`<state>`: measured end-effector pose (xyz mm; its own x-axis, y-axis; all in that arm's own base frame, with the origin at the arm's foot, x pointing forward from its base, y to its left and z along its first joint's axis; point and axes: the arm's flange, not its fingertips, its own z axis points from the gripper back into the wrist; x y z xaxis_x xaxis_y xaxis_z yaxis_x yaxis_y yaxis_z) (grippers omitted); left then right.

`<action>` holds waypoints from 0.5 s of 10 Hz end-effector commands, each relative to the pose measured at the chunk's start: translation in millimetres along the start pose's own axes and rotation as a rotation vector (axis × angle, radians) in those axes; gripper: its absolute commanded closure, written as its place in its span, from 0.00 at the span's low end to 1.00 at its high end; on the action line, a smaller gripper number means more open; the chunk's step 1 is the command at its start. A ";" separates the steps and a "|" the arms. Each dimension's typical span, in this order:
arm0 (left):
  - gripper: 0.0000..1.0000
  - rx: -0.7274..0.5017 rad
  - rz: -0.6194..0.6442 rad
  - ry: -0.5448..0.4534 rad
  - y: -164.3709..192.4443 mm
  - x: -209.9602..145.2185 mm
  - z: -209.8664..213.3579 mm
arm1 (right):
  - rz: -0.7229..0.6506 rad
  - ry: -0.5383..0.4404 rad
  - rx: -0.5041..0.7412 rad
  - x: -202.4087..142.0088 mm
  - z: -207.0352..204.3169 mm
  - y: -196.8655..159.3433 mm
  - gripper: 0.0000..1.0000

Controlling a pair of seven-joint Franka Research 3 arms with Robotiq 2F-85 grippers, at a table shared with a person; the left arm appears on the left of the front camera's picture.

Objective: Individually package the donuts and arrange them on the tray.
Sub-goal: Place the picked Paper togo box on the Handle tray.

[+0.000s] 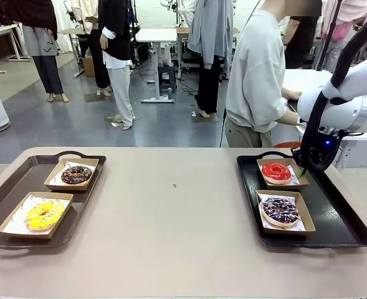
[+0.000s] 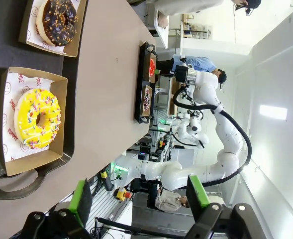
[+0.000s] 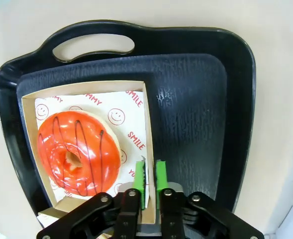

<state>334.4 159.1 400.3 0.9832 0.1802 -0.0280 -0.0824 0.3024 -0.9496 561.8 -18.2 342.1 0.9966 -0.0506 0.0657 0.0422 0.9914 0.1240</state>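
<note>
Red glossy donut [image 3: 79, 153] sits boxed on my right-hand tray [image 1: 345, 227].
Its cardboard box [image 3: 29, 107] has paper printed "SMILE" and smiley faces; my right gripper [image 3: 150, 178] pinches that box's wall, pads nearly together. In front of it sits the purple sprinkled donut [image 1: 280, 210], boxed. Across the table, the left tray [image 1: 9, 187] holds the yellow donut [image 2: 37, 118] and chocolate donut [image 2: 58, 20], boxed. My left gripper [image 2: 139, 197] is spread wide, holding nothing.

Paper liner [image 3: 129, 117] under the red donut [image 3: 78, 152]: "SMILE" in red with smiley faces. Liner [image 2: 12, 92] under the yellow donut [image 2: 37, 118]: "SMILE" and "YUMMY".
</note>
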 end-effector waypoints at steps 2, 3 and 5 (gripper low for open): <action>0.00 0.004 -0.009 0.006 -0.8 -3.0 2.6 | -0.010 -0.005 -0.004 5.6 1.5 4.4 0.37; 0.00 0.004 -0.009 0.006 -0.8 -3.0 2.6 | -0.013 -0.004 0.000 5.8 2.2 4.3 0.00; 0.00 0.004 -0.009 0.006 -0.8 -3.0 2.6 | -0.016 -0.004 0.003 5.8 3.6 4.3 0.00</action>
<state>334.4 159.1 400.3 0.9832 0.1802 -0.0280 -0.0824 0.3024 -0.9496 563.3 -16.4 344.4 0.9963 -0.0489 0.0704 0.0398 0.9913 0.1252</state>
